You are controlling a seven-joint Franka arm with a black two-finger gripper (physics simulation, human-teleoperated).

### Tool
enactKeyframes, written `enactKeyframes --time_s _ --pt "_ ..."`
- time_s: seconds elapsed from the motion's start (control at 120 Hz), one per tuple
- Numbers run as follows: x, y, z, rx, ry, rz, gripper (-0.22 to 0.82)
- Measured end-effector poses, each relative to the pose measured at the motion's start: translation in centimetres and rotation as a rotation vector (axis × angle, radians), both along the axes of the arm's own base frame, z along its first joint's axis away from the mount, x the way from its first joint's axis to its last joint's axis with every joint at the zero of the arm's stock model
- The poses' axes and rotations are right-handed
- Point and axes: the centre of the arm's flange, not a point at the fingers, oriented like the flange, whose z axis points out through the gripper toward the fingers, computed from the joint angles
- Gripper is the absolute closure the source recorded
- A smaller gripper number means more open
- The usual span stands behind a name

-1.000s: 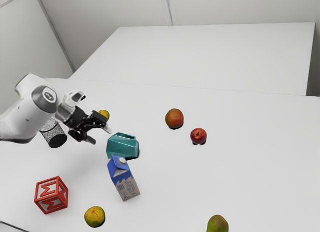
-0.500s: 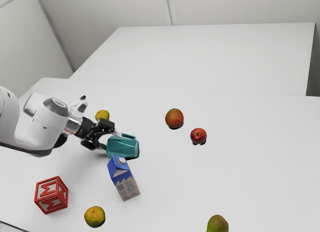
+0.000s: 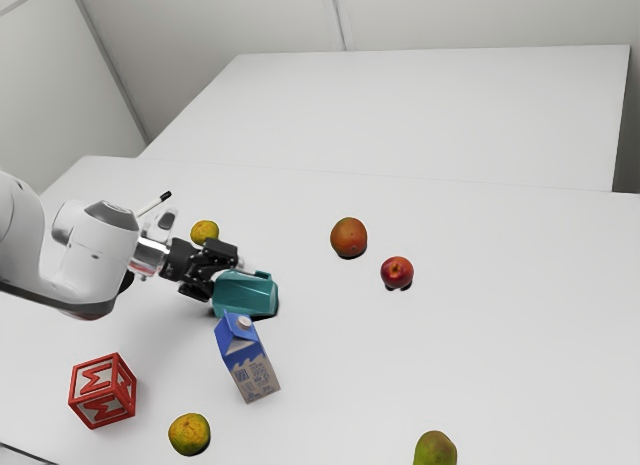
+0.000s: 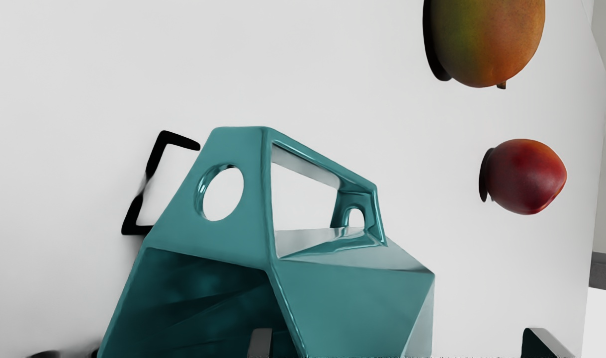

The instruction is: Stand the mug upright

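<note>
White table had one teal mug tipped over, one carton, one red block, five fruits. Gripper was spread pretty wide.

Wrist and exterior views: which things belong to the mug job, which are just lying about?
Job: mug on its side; open gripper.
Lying about: carton; red block; two citrus fruits; orange mango; red fruit; green fruit; part-hidden dark object.

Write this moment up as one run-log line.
glossy teal faceted mug: on its side, not yet upright | black two-finger gripper: open, at the mug's mouth
</note>
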Motion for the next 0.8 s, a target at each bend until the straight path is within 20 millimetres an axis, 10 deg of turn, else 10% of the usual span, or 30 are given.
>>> enactKeyframes --time_s 0.567,0.8 --pt "0.0 -1.0 0.1 -0.022 -0.058 -0.068 0.66" --pt "1.9 -2.1 3.8 0.040 -0.157 -0.130 0.75"
